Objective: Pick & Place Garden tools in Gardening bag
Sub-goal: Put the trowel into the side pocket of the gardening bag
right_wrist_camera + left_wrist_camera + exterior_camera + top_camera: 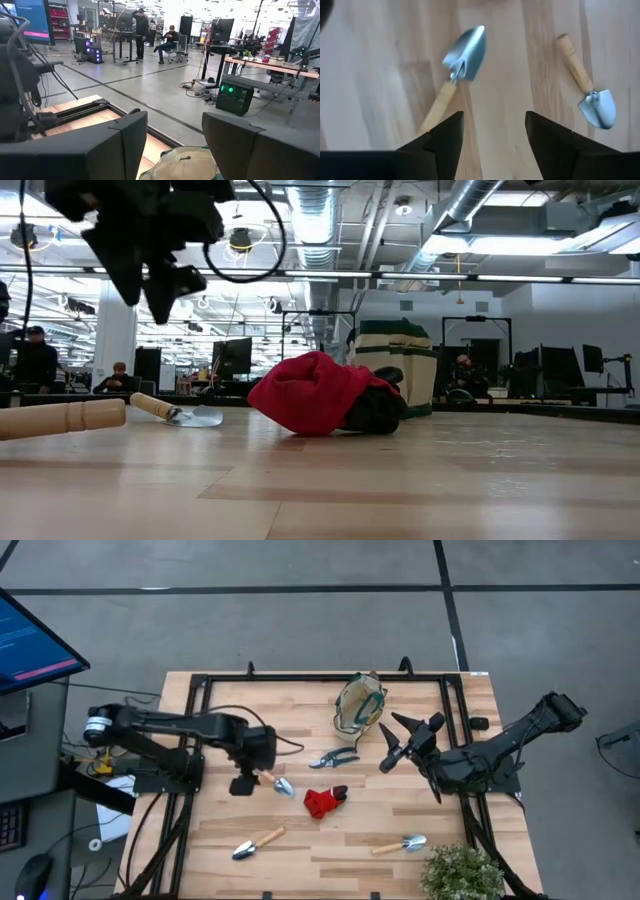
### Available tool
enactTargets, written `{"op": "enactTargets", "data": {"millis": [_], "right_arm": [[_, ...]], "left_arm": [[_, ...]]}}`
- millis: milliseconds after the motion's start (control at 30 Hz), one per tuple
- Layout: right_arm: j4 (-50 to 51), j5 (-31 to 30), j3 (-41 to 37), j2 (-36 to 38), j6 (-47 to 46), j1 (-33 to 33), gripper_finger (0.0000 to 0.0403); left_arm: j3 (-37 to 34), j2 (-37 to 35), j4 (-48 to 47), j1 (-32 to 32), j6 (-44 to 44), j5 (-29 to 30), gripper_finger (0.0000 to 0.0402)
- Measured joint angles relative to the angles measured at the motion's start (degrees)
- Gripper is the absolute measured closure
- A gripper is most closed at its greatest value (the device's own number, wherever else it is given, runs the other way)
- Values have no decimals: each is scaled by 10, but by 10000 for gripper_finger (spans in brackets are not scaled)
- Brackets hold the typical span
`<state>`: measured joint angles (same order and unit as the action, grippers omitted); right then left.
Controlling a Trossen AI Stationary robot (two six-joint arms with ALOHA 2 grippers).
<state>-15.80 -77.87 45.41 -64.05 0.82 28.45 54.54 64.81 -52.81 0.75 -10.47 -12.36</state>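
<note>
While both the left gripper (262,778) and right gripper (400,743) stand open and empty, three trowels (256,842), shears (335,757) and glove (324,801) seemingly remain outside the bag (358,706).

Trowels (258,842), shears (334,758), glove (324,801) flat; bag (358,706) apparently upright.

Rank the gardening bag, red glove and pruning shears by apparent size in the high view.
1. Gardening bag, largest.
2-3. Pruning shears and red glove look too alike to rank: the shears longer and thinner, the glove bulkier.
</note>
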Motion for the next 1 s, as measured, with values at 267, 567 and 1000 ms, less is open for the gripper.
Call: {"op": "enactTargets", "data": {"millis": [267,567,1000], "right_arm": [[45,0,0,0,-39,0,218],[53,0,0,0,-39,0,222],[65,1,0,0,-39,-1,225]], "left_arm": [[0,66,47,-20,-98,0,189],[-60,104,97,-51,-143,-29,191],[-116,112,216,-49,-170,-22,192]]}}
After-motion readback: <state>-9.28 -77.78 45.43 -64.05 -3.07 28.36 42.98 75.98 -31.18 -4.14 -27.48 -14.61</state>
